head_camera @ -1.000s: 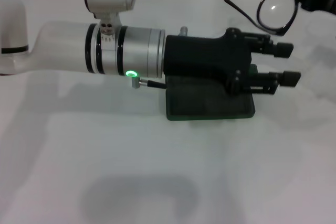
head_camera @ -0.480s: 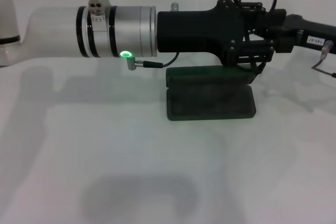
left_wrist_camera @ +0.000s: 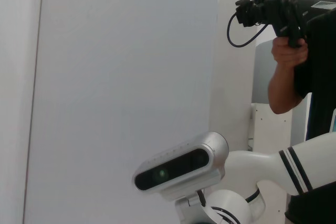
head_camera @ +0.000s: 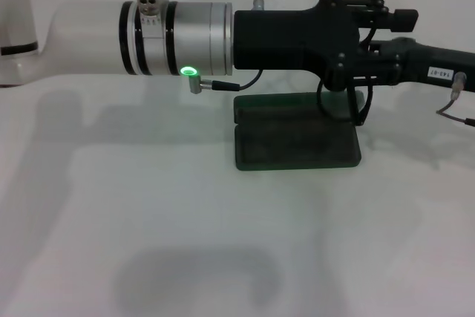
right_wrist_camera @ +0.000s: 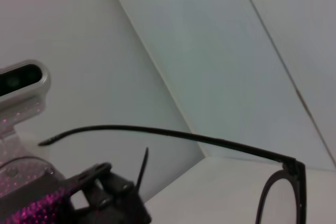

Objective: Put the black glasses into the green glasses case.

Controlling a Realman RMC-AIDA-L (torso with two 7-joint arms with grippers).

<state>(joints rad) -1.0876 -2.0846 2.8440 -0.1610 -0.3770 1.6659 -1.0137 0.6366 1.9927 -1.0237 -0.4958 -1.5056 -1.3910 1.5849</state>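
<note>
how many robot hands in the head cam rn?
2. The left hand reaches in from the left, above the open green case. The right hand comes in from the right and meets it there, with the black glasses between them.

The right wrist view looks out at pale walls meeting in slanted seams, with a light, flat surface below. The black glasses (right_wrist_camera: pixel 220 141) cross the picture: one long, slim temple arm runs from its tapered tip at one side to the hinge at the other, where it joins the dark rim of a roundish lens that the picture's edge cuts off. A second thin black tip stands just under the temple arm. Below it sits a black mechanical part (right_wrist_camera: pixel 107 195) with joints and pins, its near portion speckled with magenta light. At the picture's edge, a silver camera housing (right_wrist_camera: pixel 23 85) with a dark window shows against the wall.
</note>
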